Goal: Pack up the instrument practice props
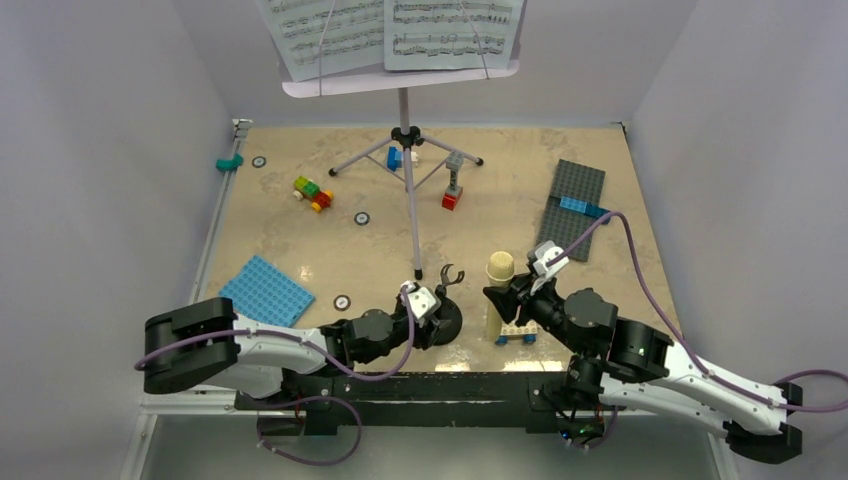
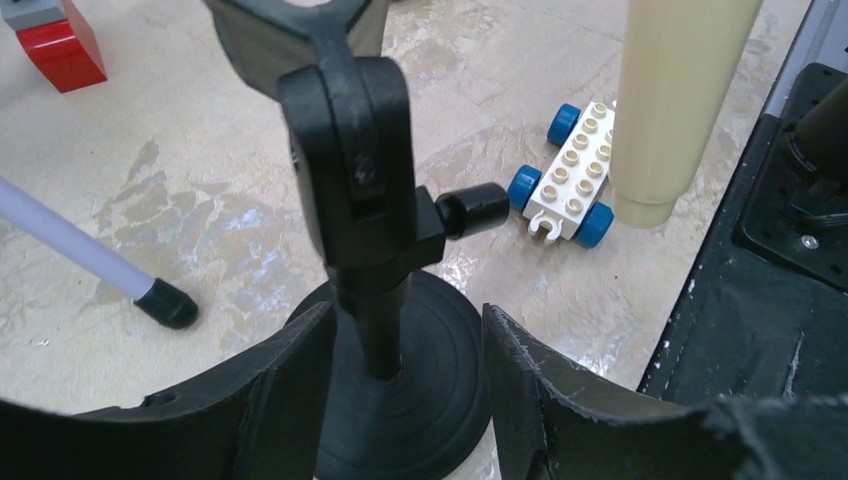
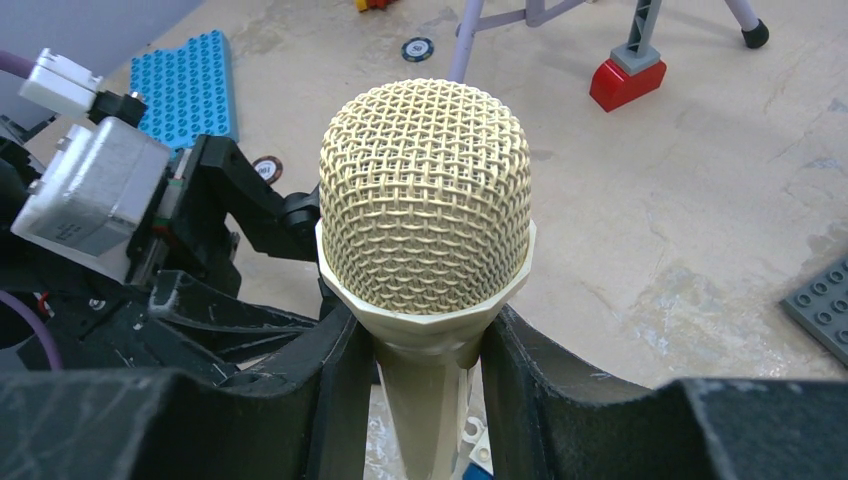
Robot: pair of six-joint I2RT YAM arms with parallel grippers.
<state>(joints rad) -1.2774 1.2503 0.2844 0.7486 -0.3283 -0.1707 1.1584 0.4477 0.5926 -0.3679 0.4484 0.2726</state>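
Right gripper [image 3: 420, 345] clamping microphone [image 3: 425, 200], left gripper [image 2: 410, 360] straddling mic stand [image 2: 365, 190]

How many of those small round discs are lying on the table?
3. One disc sits far left beside the teal brick; one mid-table, left of the music stand's front leg; one just right of the blue baseplate. Others may be hidden.

Right of mic stand [image 2: 360, 190]; microphone [image 3: 425, 200] (close)
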